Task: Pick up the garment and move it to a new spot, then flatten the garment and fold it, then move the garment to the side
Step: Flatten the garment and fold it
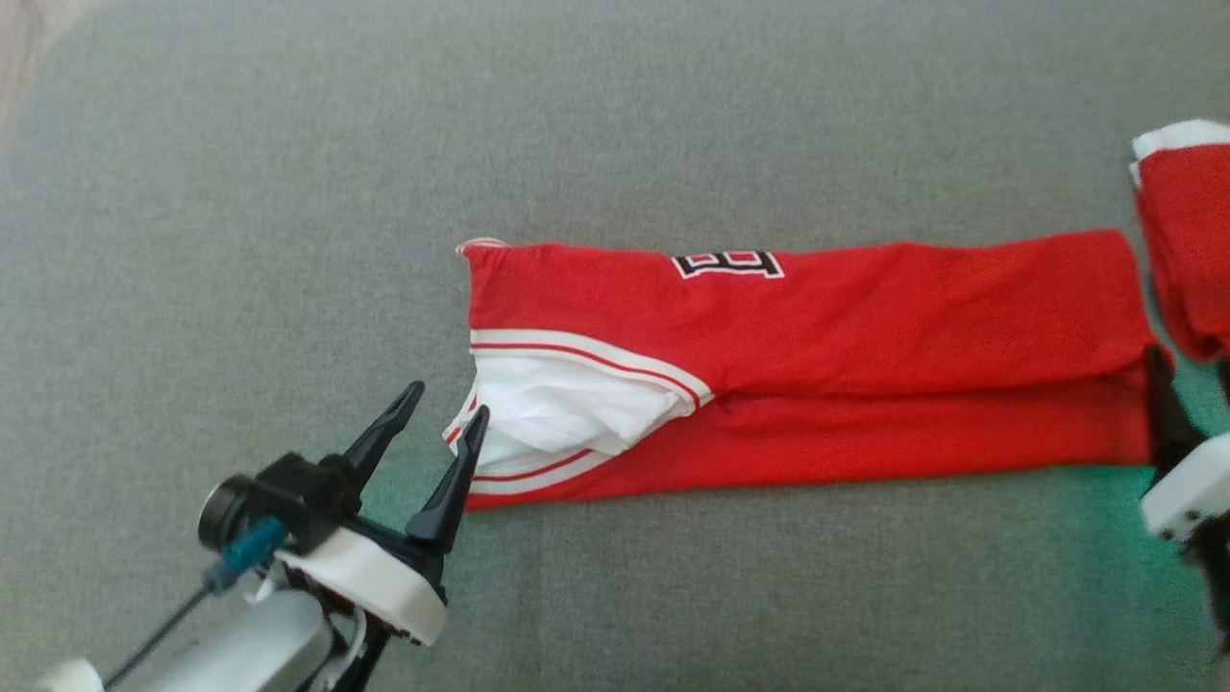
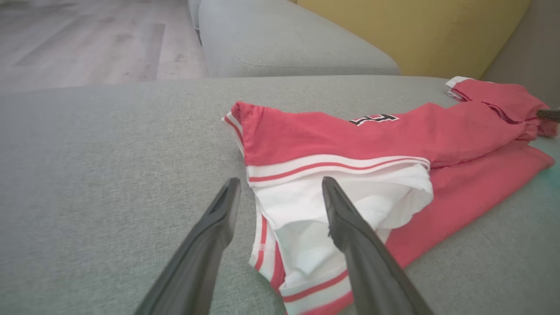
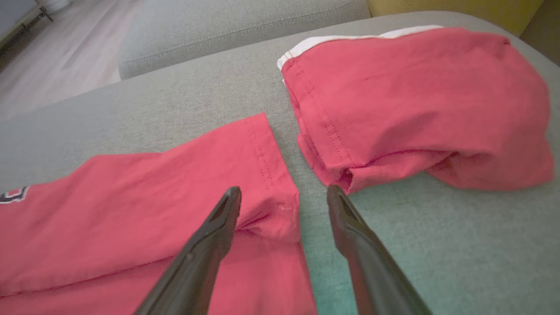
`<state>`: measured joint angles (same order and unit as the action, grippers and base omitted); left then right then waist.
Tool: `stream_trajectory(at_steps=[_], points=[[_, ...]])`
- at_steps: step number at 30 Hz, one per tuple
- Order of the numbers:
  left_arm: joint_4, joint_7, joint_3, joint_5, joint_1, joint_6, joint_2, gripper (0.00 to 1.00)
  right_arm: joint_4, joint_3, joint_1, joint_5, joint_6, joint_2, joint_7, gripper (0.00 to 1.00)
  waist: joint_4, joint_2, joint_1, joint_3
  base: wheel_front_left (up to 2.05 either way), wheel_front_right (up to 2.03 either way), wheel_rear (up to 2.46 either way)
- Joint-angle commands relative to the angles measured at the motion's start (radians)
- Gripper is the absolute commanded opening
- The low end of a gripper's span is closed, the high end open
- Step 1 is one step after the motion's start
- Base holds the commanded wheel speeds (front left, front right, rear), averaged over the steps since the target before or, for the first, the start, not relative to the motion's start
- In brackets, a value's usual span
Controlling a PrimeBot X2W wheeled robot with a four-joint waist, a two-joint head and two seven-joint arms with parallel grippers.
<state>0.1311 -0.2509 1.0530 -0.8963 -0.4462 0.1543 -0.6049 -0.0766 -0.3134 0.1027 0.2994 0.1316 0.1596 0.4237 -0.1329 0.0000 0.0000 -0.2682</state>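
Note:
The red garment (image 1: 817, 365) lies folded into a long strip across the grey sofa seat (image 1: 288, 192), a black-and-white number patch on its upper layer. Its left end shows white trim and white lining (image 2: 332, 205). My left gripper (image 1: 448, 400) stands open at that left end, one finger beside the cloth and one over the white lining (image 2: 280, 181), holding nothing. My right gripper (image 1: 1190, 375) is at the garment's right end, open in its wrist view (image 3: 283, 189), one finger over the hem corner (image 3: 271, 210), the other over bare seat.
A second red garment with a white band (image 1: 1187, 240) lies bunched just right of the strip's end (image 3: 415, 100). Beyond the seat are another grey cushion (image 2: 284, 43), a yellow cushion (image 2: 415, 26) and wood floor (image 2: 87, 39).

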Motion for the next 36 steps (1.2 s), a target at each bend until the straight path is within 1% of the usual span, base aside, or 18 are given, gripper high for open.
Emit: stream_trajectory(at_steps=[1, 3, 7, 12, 14, 16, 17, 19, 23, 28, 29, 30, 32, 36], points=[[-0.019, -0.011, -0.081, 0.035, 0.019, 0.033, -0.007, 1.0, 0.043, 0.022, -0.027, 0.014, -0.001, -0.009, -0.031, 1.0, 0.006, 0.0, 0.0, 0.035, 0.0, 0.0, 0.0], [-0.026, -0.011, -0.139, 0.076, 0.065, 0.072, 0.027, 1.0, 0.043, 0.034, -0.048, 0.02, -0.001, -0.035, -0.055, 1.0, 0.008, 0.0, 0.0, 0.066, 0.0, 0.0, 0.0], [-0.057, -0.011, -0.249, 0.158, 0.173, 0.134, 0.102, 1.0, 0.024, 0.042, -0.091, 0.036, -0.001, -0.078, -0.098, 1.0, 0.007, 0.0, 0.0, 0.122, 0.0, 0.0, 0.0], [-0.122, -0.011, -0.364, 0.309, 0.311, 0.204, 0.188, 1.0, -0.036, 0.013, -0.118, 0.048, -0.001, -0.104, -0.143, 1.0, -0.007, 0.0, 0.0, 0.171, 0.0, 0.0, 0.0], [-0.145, -0.011, -0.4, 0.367, 0.362, 0.223, 0.224, 1.0, -0.067, -0.008, -0.112, 0.053, -0.001, -0.107, -0.156, 1.0, -0.015, 0.0, 0.0, 0.184, 0.0, 0.0, 0.0], [-0.168, -0.011, -0.433, 0.415, 0.408, 0.233, 0.259, 1.0, -0.1, -0.032, -0.097, 0.058, -0.001, -0.108, -0.166, 1.0, -0.025, 0.0, 0.0, 0.19, 0.0, 0.0, 0.0], [-0.168, -0.011, -0.433, 0.415, 0.408, 0.233, 0.259, 1.0, -0.1, -0.032, -0.097, 0.058, -0.001, -0.108, -0.166, 1.0, -0.025, 0.0, 0.0, 0.19, 0.0, 0.0, 0.0], [-0.184, -0.011, -0.451, 0.465, 0.44, 0.227, 0.282, 1.0, -0.14, -0.055, -0.072, 0.068, -0.001, -0.109, -0.176, 1.0, -0.039, 0.0, 0.0, 0.192, 0.0, 0.0, 0.0], [-0.197, -0.011, -0.478, 0.543, 0.478, 0.199, 0.317, 1.0, -0.225, -0.115, 0.005, 0.06, -0.001, -0.109, -0.194, 1.0, -0.066, 0.0, 0.0, 0.181, 0.0, 0.0, 0.0], [-0.195, -0.011, -0.511, 0.599, 0.487, 0.152, 0.357, 1.0, -0.334, -0.198, 0.128, -0.028, -0.001, -0.109, -0.205, 1.0, -0.092, 0.0, 0.0, 0.144, 0.0, 0.0, 0.0], [-0.189, -0.011, -0.516, 0.603, 0.489, 0.14, 0.365, 1.0, -0.354, -0.211, 0.151, -0.049, -0.001, -0.109, -0.204, 1.0, -0.095, 0.0, 0.0, 0.137, 0.0, 0.0, 0.0], [-0.175, -0.011, -0.525, 0.606, 0.492, 0.115, 0.38, 1.0, -0.392, -0.229, 0.184, -0.096, -0.001, -0.109, -0.197, 1.0, -0.1, 0.0, 0.0, 0.126, 0.0, 0.0, 0.0], [-0.168, -0.011, -0.535, 0.619, 0.493, 0.095, 0.393, 1.0, -0.425, -0.246, 0.199, -0.139, -0.001, -0.109, -0.188, 1.0, -0.105, 0.0, 0.0, 0.122, 0.0, 0.0, 0.0], [-0.158, -0.011, -0.565, 0.637, 0.507, 0.067, 0.416, 1.0, -0.469, -0.25, 0.191, -0.159, -0.001, -0.109, -0.166, 1.0, -0.104, 0.0, 0.0, 0.125, 0.0, 0.0, 0.0]])
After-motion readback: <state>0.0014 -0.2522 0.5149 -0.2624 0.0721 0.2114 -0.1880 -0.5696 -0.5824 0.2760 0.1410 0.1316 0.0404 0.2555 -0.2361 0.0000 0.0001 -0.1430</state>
